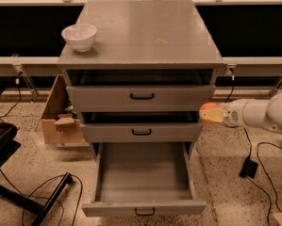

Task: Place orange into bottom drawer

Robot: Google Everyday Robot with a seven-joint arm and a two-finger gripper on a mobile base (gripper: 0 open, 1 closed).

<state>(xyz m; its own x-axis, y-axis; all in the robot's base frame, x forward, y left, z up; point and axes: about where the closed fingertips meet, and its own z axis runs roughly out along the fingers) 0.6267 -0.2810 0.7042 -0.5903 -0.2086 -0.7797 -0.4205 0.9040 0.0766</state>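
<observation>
The orange (207, 111) is small and round and sits in my gripper (212, 115), which reaches in from the right on a white arm (263, 114). The gripper is shut on the orange and holds it beside the cabinet's right edge, at the height of the middle drawer (141, 131). The bottom drawer (144, 207) is pulled wide open below and to the left. Its grey inside is bare, and a small black handle shows on its front.
A white bowl (79, 36) stands on the cabinet top (145, 32) at the left. A cardboard box (58, 119) sits on the floor left of the cabinet. Black cables (51, 197) and a chair base (1, 145) lie lower left. A black power brick (248, 167) lies at the right.
</observation>
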